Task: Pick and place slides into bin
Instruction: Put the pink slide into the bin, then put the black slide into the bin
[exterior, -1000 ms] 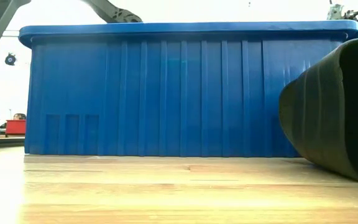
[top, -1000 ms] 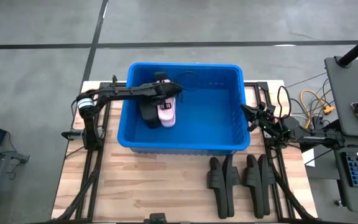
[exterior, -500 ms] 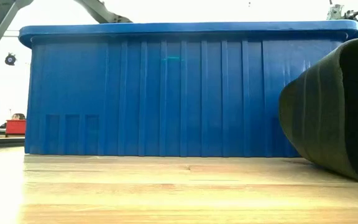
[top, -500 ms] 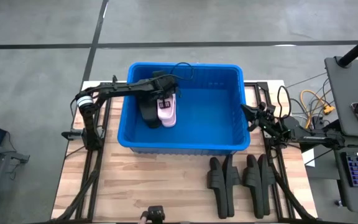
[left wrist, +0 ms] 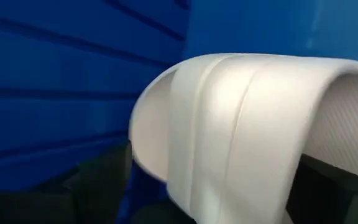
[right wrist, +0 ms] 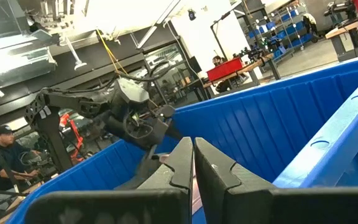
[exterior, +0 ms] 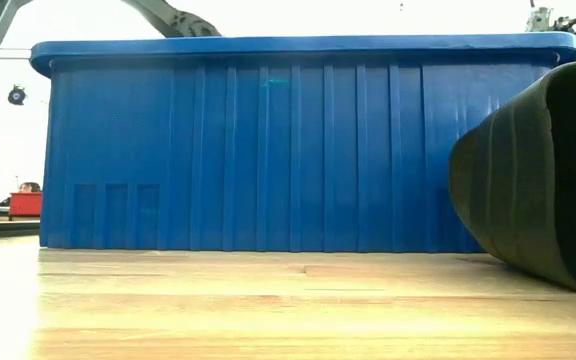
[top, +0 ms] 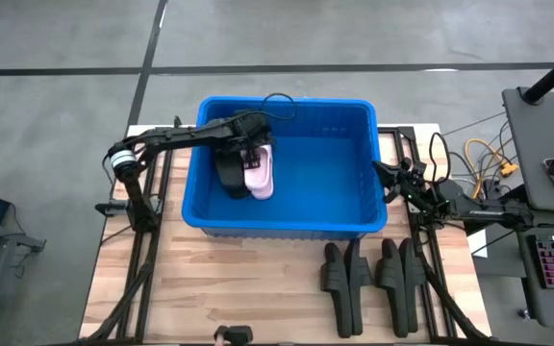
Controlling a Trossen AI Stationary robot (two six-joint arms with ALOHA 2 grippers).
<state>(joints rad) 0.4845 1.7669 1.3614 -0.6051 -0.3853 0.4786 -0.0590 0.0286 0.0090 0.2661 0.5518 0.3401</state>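
Two slides lie inside the bin [top: 301,226] under your left gripper [top: 251,154]: one pale pink slide [top: 259,173] and one black slide [top: 229,176] just beside it, at the bin's left end. That gripper is opening to let go of the pink one. This looks like the placing step; next you would lift clear and go for the four black slides on the desk [top: 368,279]. Your right gripper [right wrist: 193,163] waits at the bin's right rim, fingers nearly together.
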